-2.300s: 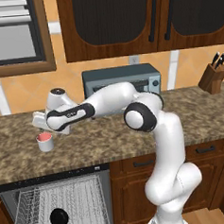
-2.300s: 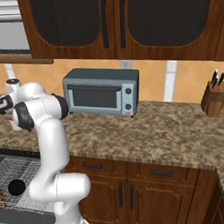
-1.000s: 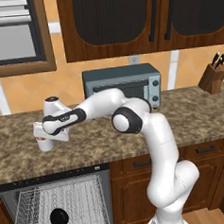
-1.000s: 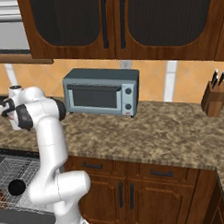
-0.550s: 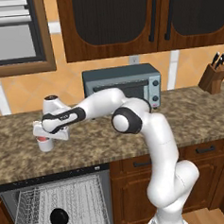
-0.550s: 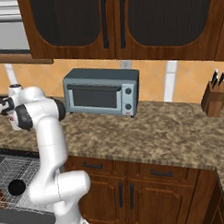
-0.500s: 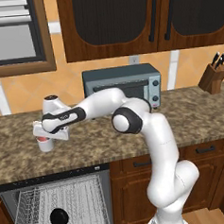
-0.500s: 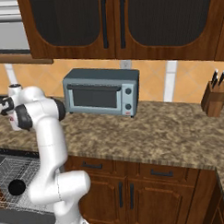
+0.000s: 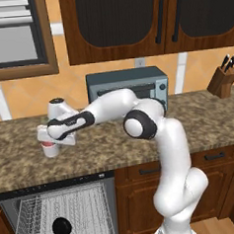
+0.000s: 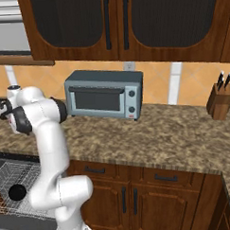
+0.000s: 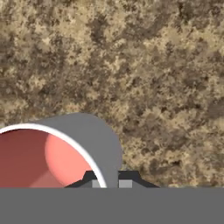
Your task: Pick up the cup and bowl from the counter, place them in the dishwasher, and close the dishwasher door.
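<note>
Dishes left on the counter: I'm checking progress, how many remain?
1: the cup, on the counter, gripped by the gripper. The bowl already lies in the dishwasher rack.

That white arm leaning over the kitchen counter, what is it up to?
The robot arm has reached left across the brown counter and its gripper is shut on the wall of a small grey cup with a pink-red inside. The cup looks still down at the counter. Below, the dishwasher stands open with its white wire rack pulled out, and a black bowl already sits in that rack. The cup probably goes there next.
</note>
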You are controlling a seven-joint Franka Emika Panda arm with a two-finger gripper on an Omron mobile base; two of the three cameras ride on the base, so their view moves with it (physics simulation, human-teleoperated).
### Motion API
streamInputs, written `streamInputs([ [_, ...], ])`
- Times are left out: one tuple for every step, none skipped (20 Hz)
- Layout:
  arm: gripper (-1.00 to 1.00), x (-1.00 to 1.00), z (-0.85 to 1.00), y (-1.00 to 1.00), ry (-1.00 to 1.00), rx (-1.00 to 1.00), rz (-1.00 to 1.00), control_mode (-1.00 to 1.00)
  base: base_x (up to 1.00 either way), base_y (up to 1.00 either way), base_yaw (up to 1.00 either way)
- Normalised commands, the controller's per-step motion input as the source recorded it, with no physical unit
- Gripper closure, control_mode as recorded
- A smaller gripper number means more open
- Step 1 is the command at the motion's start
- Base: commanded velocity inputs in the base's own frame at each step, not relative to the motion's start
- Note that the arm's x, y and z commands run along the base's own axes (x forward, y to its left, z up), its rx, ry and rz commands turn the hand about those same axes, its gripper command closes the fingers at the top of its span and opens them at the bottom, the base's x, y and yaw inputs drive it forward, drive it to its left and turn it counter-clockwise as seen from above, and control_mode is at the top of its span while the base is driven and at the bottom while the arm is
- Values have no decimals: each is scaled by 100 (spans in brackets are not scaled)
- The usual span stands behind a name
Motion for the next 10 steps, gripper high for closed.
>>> streamInputs([
  [100,-61,12,-79,-31,20,-12,-100,0,0,0],
  [100,-74,19,-80,-31,22,-12,-100,0,0,0],
  [100,-86,31,-79,-28,20,-11,-100,0,0,0],
  [100,-97,37,-79,-27,19,-10,-100,0,0,0],
  [100,-100,43,-74,-26,19,-9,-100,0,0,0],
  [100,-100,43,-74,-25,18,-9,-100,0,0,0],
  [100,-100,46,-74,-24,18,-10,-100,0,0,0],
  [100,-100,50,-72,-23,17,-10,-100,0,0,0],
  [100,-100,57,-69,-21,15,-10,-100,0,0,0],
  [100,-100,59,-64,-20,13,-10,-100,0,0,0],
])
